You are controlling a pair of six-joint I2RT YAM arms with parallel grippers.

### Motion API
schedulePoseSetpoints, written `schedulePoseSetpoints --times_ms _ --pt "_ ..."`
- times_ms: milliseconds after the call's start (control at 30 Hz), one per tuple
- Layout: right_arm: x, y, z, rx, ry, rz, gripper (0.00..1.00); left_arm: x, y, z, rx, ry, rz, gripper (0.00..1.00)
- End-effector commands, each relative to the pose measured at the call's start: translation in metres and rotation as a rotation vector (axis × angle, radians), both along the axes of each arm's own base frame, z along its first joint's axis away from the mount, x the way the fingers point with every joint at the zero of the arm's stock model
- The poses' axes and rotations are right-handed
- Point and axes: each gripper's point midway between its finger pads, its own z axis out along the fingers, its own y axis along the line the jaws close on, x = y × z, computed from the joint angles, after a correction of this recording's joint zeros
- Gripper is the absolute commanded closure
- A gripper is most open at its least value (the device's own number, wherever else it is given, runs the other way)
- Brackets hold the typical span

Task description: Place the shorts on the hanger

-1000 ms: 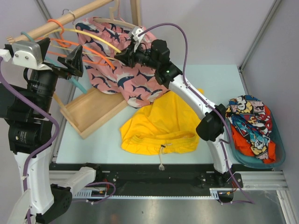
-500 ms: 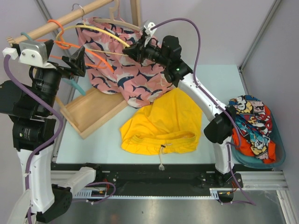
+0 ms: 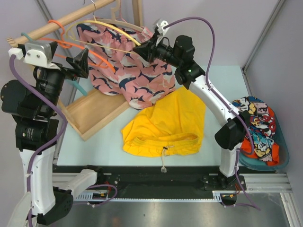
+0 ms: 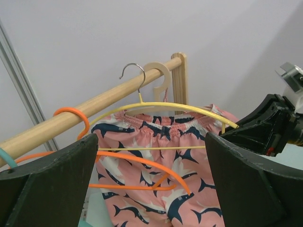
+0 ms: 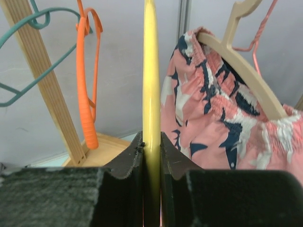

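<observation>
The right claw (image 5: 151, 153), pinched on one tip of the hanger (image 5: 151, 71) beside the rail (image 3: 71, 19), is nearer the shorts (image 3: 163, 125) lying flat on the counter (image 3: 222, 80) below that rail than the gaping, empty left claw (image 4: 151, 184).

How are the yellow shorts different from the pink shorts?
The yellow shorts are plain; the pink shorts are covered in dark blue fish shapes. The yellow shorts lie spread on the table; the pink shorts hang from a wooden hanger on the rod. The yellow shorts show a pale drawstring; none shows on the pink shorts. Both have a gathered, stretchy waistband.
</observation>
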Motion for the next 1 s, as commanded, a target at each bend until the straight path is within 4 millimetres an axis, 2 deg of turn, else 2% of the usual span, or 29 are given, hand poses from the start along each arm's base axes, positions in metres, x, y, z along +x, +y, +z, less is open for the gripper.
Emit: schedulePoseSetpoints --times_ms 0,67,100,133,167,200,233,267,300,333,367,400,433,467,500,567,600,667,700,733,767,800,833,867,900,967 --pt "-0.028 -0.032 0.042 0.034 -0.112 -0.008 1.00 0.007 -0.007 -0.006 0.037 0.005 -0.034 0.00" --pt "-0.036 -0.047 0.046 0.024 -0.119 -0.022 1.00 0.012 -0.023 -0.021 0.077 0.051 -0.111 0.00" --pt "-0.036 -0.047 0.030 0.001 -0.089 -0.016 1.00 0.013 -0.029 -0.027 0.089 0.064 -0.143 0.00" --pt "-0.036 -0.051 0.024 -0.023 -0.093 -0.025 1.00 0.017 -0.035 -0.038 0.102 0.093 -0.175 0.00" --pt "-0.044 -0.062 0.030 -0.021 -0.105 -0.036 1.00 0.014 -0.047 -0.044 0.126 0.101 -0.245 0.00" --pt "-0.043 -0.065 0.015 -0.048 -0.072 -0.038 1.00 0.016 -0.054 -0.054 0.138 0.123 -0.283 0.00" --pt "-0.047 -0.070 0.011 -0.063 -0.076 -0.045 1.00 0.015 -0.060 -0.059 0.152 0.132 -0.318 0.00" --pt "-0.057 -0.078 0.018 -0.061 -0.092 -0.052 1.00 0.012 -0.069 -0.064 0.165 0.140 -0.373 0.00" --pt "-0.059 -0.087 0.016 -0.071 -0.096 -0.068 1.00 0.013 -0.072 -0.068 0.163 0.153 -0.391 0.00" --pt "-0.057 -0.090 -0.004 -0.109 -0.064 -0.079 1.00 0.014 -0.075 -0.075 0.165 0.171 -0.414 0.00" --pt "-0.067 -0.102 0.003 -0.105 -0.078 -0.095 1.00 0.017 -0.079 -0.081 0.166 0.196 -0.431 0.00" --pt "-0.066 -0.112 -0.003 -0.117 -0.065 -0.116 1.00 0.016 -0.084 -0.085 0.172 0.207 -0.465 0.00" --pt "-0.065 -0.117 -0.024 -0.150 -0.026 -0.123 1.00 0.017 -0.087 -0.091 0.176 0.222 -0.486 0.00" --pt "-0.075 -0.128 -0.015 -0.148 -0.058 -0.139 1.00 0.017 -0.091 -0.096 0.185 0.232 -0.505 0.00" --pt "-0.077 -0.137 -0.030 -0.185 -0.004 -0.146 1.00 0.017 -0.096 -0.105 0.194 0.248 -0.533 0.00" --pt "-0.086 -0.149 -0.038 -0.217 0.017 -0.142 1.00 0.011 -0.108 -0.112 0.242 0.238 -0.569 0.00" --pt "-0.102 -0.155 -0.042 -0.242 0.039 -0.114 1.00 0.012 -0.109 -0.122 0.257 0.258 -0.559 0.00" --pt "-0.115 -0.164 -0.052 -0.290 0.057 -0.085 1.00 0.007 -0.123 -0.134 0.320 0.261 -0.587 0.00" --pt "-0.136 -0.169 -0.062 -0.328 0.102 -0.043 1.00 0.005 -0.126 -0.147 0.339 0.295 -0.600 0.00" --pt "-0.146 -0.172 -0.068 -0.347 0.126 -0.029 1.00 0.001 -0.131 -0.153 0.367 0.293 -0.620 0.00" --pt "-0.157 -0.174 -0.075 -0.365 0.157 -0.009 1.00 -0.001 -0.132 -0.158 0.376 0.303 -0.628 0.00" --pt "-0.170 -0.180 -0.092 -0.409 0.220 0.008 1.00 -0.004 -0.132 -0.168 0.380 0.319 -0.638 0.00" --pt "-0.184 -0.186 -0.091 -0.415 0.225 0.010 1.00 -0.006 -0.131 -0.173 0.390 0.318 -0.640 0.00" --pt "-0.196 -0.192 -0.109 -0.444 0.293 0.021 1.00 -0.009 -0.130 -0.179 0.397 0.321 -0.643 0.00" --pt "-0.205 -0.195 -0.114 -0.461 0.296 0.032 1.00 -0.011 -0.130 -0.198 0.410 0.351 -0.653 0.00" --pt "-0.231 -0.203 -0.113 -0.462 0.280 0.057 1.00 -0.034 -0.127 -0.204 0.464 0.292 -0.687 0.00"
